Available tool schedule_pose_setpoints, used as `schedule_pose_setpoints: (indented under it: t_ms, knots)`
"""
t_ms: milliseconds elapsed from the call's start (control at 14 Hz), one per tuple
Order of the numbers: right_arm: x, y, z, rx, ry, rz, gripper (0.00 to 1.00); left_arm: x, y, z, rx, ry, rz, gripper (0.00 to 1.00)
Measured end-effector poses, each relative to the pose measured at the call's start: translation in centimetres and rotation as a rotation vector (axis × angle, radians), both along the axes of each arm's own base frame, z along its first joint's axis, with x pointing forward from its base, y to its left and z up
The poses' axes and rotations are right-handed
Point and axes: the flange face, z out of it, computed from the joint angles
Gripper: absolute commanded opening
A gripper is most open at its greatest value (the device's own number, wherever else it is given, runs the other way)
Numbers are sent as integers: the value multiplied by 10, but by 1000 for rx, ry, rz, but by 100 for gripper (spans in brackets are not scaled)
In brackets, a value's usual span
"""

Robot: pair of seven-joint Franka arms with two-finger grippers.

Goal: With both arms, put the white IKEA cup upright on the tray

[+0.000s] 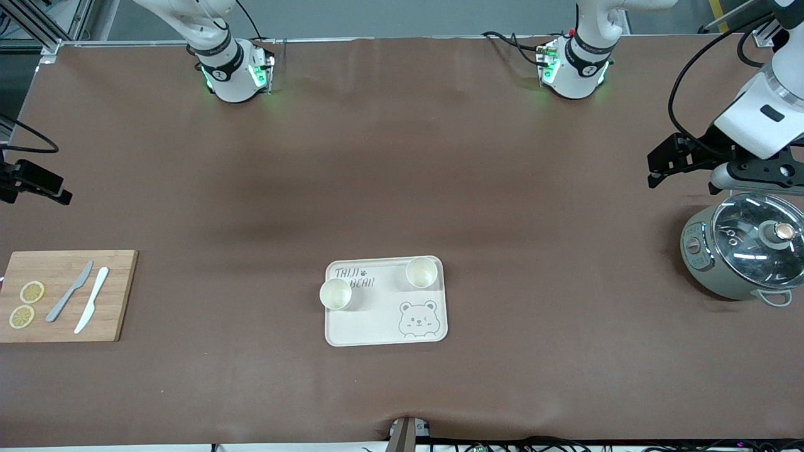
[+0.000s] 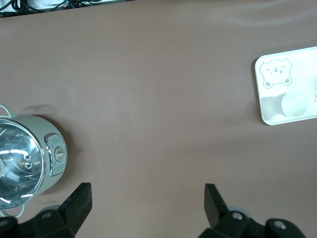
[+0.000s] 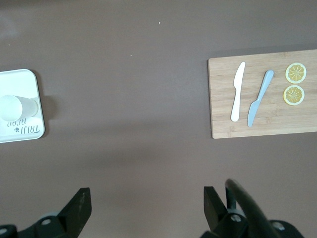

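Note:
The cream tray (image 1: 370, 320) with the bear drawing lies in the middle of the table, toward the front camera. Two white cups stand upright on it. One cup (image 1: 335, 294) is at the rim toward the right arm's end, the other cup (image 1: 421, 272) at the corner toward the left arm's end. My left gripper (image 1: 661, 168) hangs open and empty over the table beside the pot; in its wrist view (image 2: 148, 201) the tray (image 2: 261, 94) and one cup (image 2: 293, 104) show. My right gripper (image 1: 53, 188) hangs open and empty at the right arm's end (image 3: 147, 206), with the tray (image 3: 25, 82) and a cup (image 3: 15, 106) in view.
A pale green pot (image 1: 741, 251) with a glass lid stands at the left arm's end of the table (image 2: 29, 163). At the right arm's end lies a wooden cutting board (image 1: 116, 295) (image 3: 223, 99) bearing two knives (image 1: 70, 290) and two lemon slices (image 1: 31, 292).

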Motion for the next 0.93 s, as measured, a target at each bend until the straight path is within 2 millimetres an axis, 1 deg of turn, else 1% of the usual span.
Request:
schedule_pose_setpoints:
  t_ms: [929]
  knots:
    - [0, 1, 0, 0, 0, 1, 100, 0, -7, -1, -18, 3, -8, 100]
